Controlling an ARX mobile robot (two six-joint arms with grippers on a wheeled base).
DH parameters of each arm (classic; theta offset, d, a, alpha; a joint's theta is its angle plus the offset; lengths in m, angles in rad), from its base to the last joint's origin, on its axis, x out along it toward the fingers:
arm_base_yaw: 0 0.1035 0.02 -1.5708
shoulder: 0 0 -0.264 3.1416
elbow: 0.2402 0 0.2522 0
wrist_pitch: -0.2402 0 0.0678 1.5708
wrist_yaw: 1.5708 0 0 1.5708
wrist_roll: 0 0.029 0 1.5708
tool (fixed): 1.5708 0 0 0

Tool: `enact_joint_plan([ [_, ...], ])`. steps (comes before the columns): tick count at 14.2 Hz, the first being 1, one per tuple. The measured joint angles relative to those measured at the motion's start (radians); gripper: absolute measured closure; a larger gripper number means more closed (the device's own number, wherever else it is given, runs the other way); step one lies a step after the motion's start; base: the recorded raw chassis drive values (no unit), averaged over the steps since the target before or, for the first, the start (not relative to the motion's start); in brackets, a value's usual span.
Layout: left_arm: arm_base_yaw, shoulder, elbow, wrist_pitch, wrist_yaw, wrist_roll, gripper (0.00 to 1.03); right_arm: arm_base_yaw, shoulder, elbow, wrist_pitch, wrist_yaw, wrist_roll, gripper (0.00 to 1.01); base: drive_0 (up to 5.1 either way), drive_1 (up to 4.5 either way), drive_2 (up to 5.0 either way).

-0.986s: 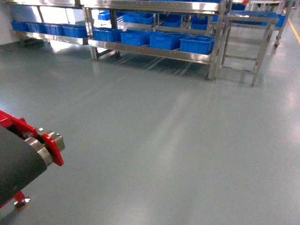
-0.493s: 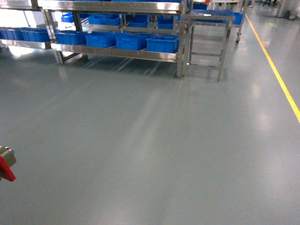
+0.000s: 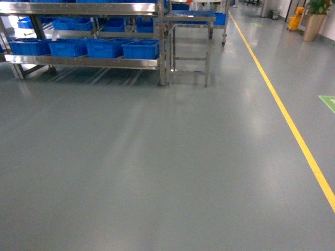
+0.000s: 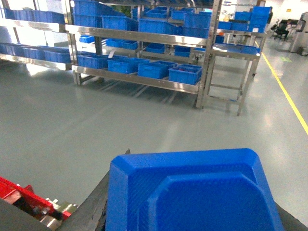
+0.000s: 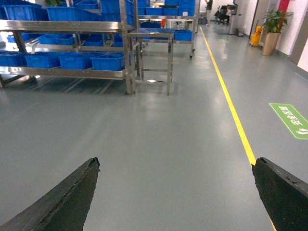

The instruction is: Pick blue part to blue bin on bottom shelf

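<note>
Steel rack [image 3: 104, 31]: bottom shelf [image 3: 89, 61] carries blue bins [image 3: 140, 49], well apart across grey floor [image 3: 157, 167]. Blue part [image 4: 192, 192]: held between left gripper [image 4: 192, 219] fingers [image 4: 89, 211], pinched. Right gripper [image 5: 175, 192]: fingers [image 5: 62, 197] spread, holding nothing.

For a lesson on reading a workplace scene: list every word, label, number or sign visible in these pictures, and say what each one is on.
Green floor sign: white characters and a symbol, too blurred to read.
Same green floor sign in the head view: cut off at the edge, unreadable.
Far green floor mark: too small to read.
Blue bins: no readable label.
Blue part: no text visible.
Nothing can be quoted.
</note>
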Motion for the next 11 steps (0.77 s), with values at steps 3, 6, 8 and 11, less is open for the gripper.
enact_joint_plan([
  [3,0.0,0.0,0.0,0.0,0.0,0.0,0.59,0.0,0.0,0.0,0.0,0.0,0.0,0.03,-1.5,-1.53,-1.5],
  [6,0.0,0.003,0.0,-0.001,0.001,0.0,0.59,0.0,0.0,0.0,0.0,0.0,0.0,0.03,-0.8,-0.81,-0.8],
  [8,0.0,0.002,0.0,0.001,0.0,0.0,0.59,0.0,0.0,0.0,0.0,0.0,0.0,0.03,0.0,0.0,0.0],
  [11,0.0,0.001,0.0,0.002,0.0,0.0,0.59,0.0,0.0,0.0,0.002,0.0,0.0,0.03,0.0,1.99,-2.0],
])
